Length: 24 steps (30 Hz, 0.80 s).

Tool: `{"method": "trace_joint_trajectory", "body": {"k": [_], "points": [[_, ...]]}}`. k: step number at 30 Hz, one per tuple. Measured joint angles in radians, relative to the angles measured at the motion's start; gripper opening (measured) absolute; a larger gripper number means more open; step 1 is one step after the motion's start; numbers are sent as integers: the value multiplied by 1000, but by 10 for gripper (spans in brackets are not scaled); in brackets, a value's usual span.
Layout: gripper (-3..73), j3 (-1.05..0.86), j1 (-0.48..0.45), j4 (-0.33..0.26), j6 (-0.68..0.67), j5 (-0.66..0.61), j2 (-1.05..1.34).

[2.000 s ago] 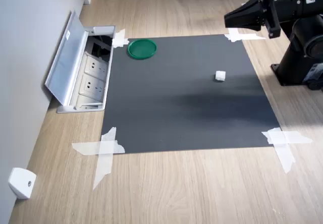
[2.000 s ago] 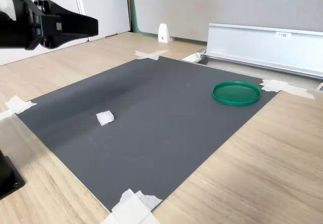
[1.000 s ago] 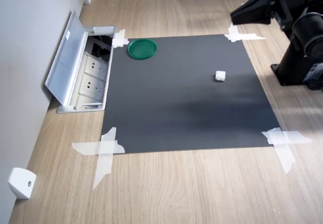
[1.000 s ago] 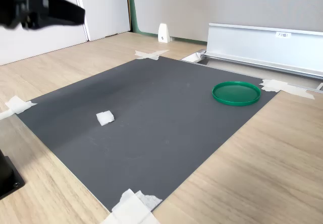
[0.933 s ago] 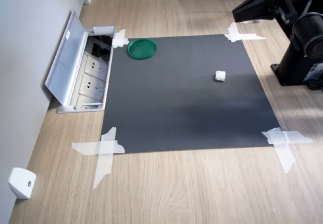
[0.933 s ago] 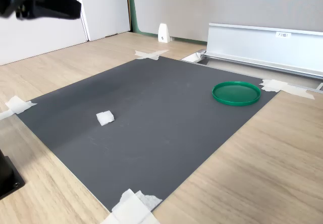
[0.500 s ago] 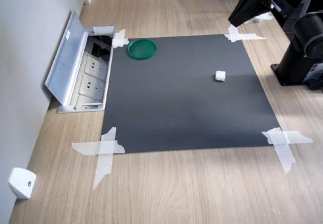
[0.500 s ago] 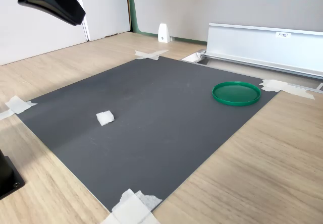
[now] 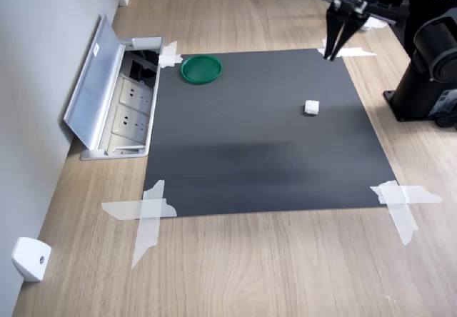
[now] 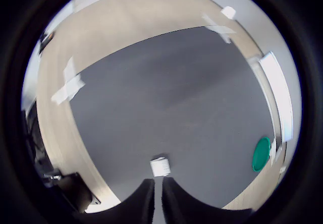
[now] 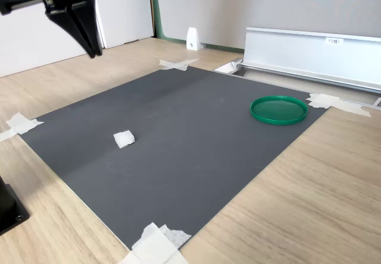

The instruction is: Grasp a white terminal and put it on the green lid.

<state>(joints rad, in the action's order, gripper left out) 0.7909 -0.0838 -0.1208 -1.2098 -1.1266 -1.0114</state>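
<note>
The white terminal (image 9: 311, 107) (image 11: 124, 138) is a tiny block lying on the black mat (image 9: 257, 153). The green lid (image 9: 201, 68) (image 11: 278, 109) rests flat near the mat corner next to the floor socket box. My gripper (image 9: 330, 57) (image 11: 93, 54) hangs high in the air and points straight down, with its fingers pressed together and nothing between them. It stays well above the terminal and off to one side of it. In the wrist view the terminal (image 10: 161, 167) shows just beyond the fingertips (image 10: 149, 184), and the lid (image 10: 261, 154) lies far off near the picture's edge.
A floor socket box with an open metal flap (image 9: 96, 81) (image 11: 312, 51) borders the mat near the lid. White tape strips (image 9: 148, 213) hold the mat corners. A white wedge (image 9: 28, 258) sits by the wall. The arm's black base (image 9: 425, 92) stands beside the mat.
The gripper has swung from pointing level to pointing straight down. The terminal and lid have not moved.
</note>
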Motion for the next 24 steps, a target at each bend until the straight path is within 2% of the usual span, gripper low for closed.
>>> {"method": "trace_joint_trajectory", "body": {"k": [4, 8, 12, 16, 20, 24], "points": [[256, 3, 0, 12, -69, -18, -17], [497, 6, 0, 26, -93, -18, -37], [665, 7, 0, 57, -111, -16, -49], [717, 8, 0, 96, -174, -12, -49], [722, 7, 0, 97, -196, 5, -58], [716, -45, 0, 93, -210, 101, -60]]}}
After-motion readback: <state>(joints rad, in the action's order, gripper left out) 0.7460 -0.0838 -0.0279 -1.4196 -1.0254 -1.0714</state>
